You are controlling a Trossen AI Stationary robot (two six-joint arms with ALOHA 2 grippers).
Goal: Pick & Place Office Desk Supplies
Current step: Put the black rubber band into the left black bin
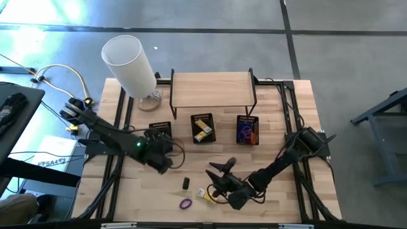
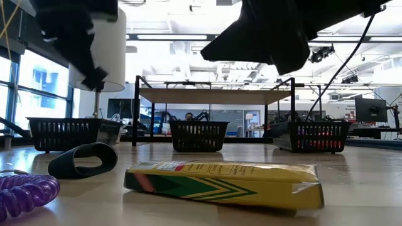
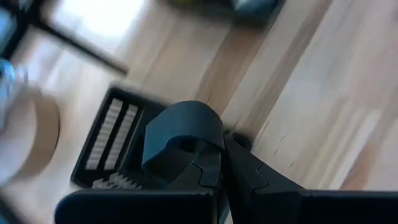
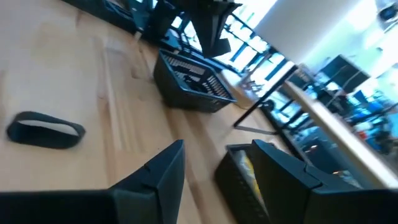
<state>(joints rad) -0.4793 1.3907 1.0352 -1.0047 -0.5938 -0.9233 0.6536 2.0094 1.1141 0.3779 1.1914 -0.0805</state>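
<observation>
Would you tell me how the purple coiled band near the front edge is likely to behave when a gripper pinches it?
The purple coiled band looks like a springy spiral, so it would probably squash and stretch rather than stay stiff. It seems thin and light, likely to slide on the smooth wooden table. Lying flat, it seems unlikely to roll.

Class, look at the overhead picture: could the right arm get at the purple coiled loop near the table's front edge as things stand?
Probably yes. The purple loop lies in the open on the table, just beside the right gripper, whose jaws stand open and empty. The yellow box sits beside the path, not across it.
</observation>
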